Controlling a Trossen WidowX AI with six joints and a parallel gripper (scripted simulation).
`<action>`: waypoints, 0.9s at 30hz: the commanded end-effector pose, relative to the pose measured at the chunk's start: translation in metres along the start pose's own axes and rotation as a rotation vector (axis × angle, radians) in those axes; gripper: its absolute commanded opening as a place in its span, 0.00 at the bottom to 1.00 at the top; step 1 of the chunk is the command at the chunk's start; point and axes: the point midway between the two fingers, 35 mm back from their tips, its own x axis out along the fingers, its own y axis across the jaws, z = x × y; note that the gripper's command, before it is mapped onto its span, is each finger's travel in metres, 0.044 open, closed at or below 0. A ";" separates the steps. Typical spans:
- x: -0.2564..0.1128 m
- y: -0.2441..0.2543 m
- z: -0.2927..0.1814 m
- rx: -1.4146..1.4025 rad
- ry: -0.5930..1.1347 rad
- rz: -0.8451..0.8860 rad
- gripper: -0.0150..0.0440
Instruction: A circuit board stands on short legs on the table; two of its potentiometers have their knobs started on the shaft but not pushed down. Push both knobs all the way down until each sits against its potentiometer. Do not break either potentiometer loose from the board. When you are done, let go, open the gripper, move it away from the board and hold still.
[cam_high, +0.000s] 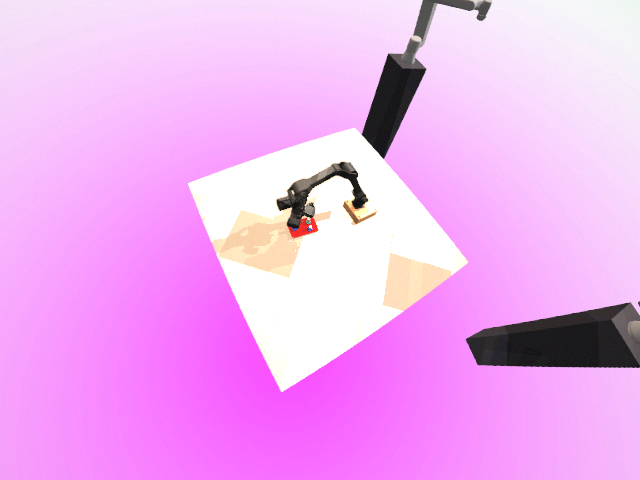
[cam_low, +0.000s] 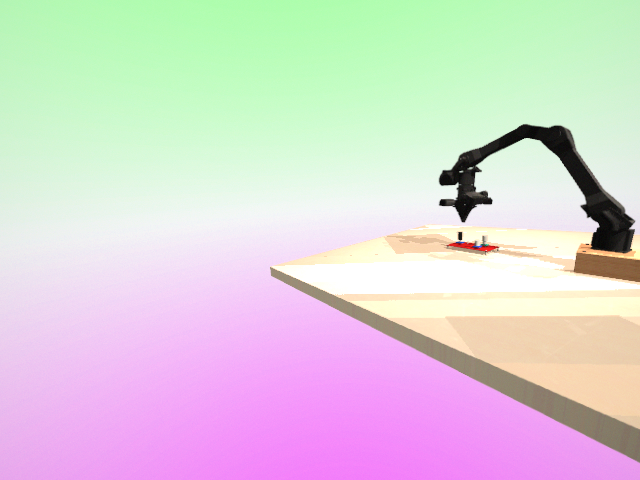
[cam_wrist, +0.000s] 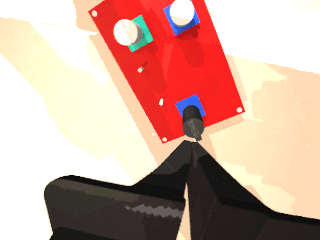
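The red circuit board (cam_high: 299, 233) (cam_low: 486, 249) (cam_wrist: 215, 75) stands on short legs. A black knob (cam_low: 460, 236) (cam_wrist: 193, 120) stands high over a blue potentiometer (cam_wrist: 184, 103) at one end. At the other end, a white knob (cam_low: 484, 238) (cam_wrist: 125, 32) is over a green potentiometer (cam_wrist: 146, 36), and another white knob (cam_low: 476, 242) (cam_wrist: 182, 12) sits lower over a blue potentiometer (cam_wrist: 175, 27). Whether the green one's knob touches its potentiometer is too small to tell. My gripper (cam_low: 463, 221) (cam_wrist: 189, 147) is shut and empty, its tips above the black knob, apart from it.
Two small pale pins (cam_wrist: 141, 69) (cam_wrist: 161, 102) stand along one long side of the board. The arm's wooden base block (cam_high: 361, 213) (cam_low: 602, 263) is beside the board. Dark pillars (cam_high: 393, 98) (cam_high: 553, 338) stand beyond the table edges.
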 end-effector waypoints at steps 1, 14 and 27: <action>-0.001 -0.004 -0.005 -0.153 -0.009 0.016 0.25; 0.014 -0.007 -0.007 -0.270 -0.015 0.024 0.25; 0.019 -0.007 -0.007 -0.270 -0.015 0.024 0.25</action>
